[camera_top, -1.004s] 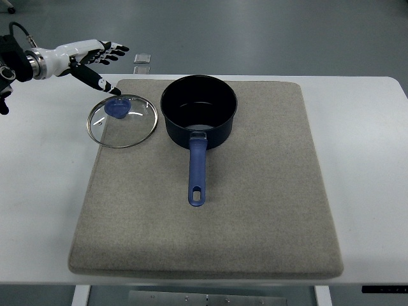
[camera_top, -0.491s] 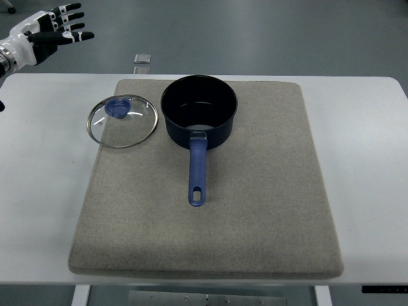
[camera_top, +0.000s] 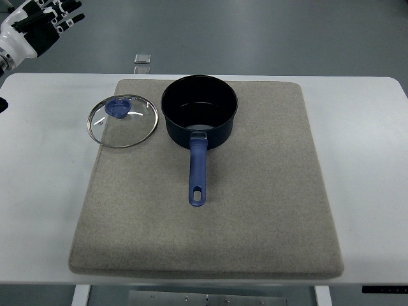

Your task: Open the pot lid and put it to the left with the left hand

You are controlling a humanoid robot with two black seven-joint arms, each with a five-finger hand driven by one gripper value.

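Glass lid [camera_top: 122,121] lies flat just left of the open pot [camera_top: 198,109], overhanging the grey mat's [camera_top: 255,210] left edge onto the white table [camera_top: 38,191]. Well beyond the lid, the left hand [camera_top: 39,24] hangs empty, fingers spread.

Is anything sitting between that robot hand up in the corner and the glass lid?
Nothing visible does. The left hand hovers at the top-left corner, fingers spread and empty. Between it and the glass lid, lying left of the pot, is only bare table.
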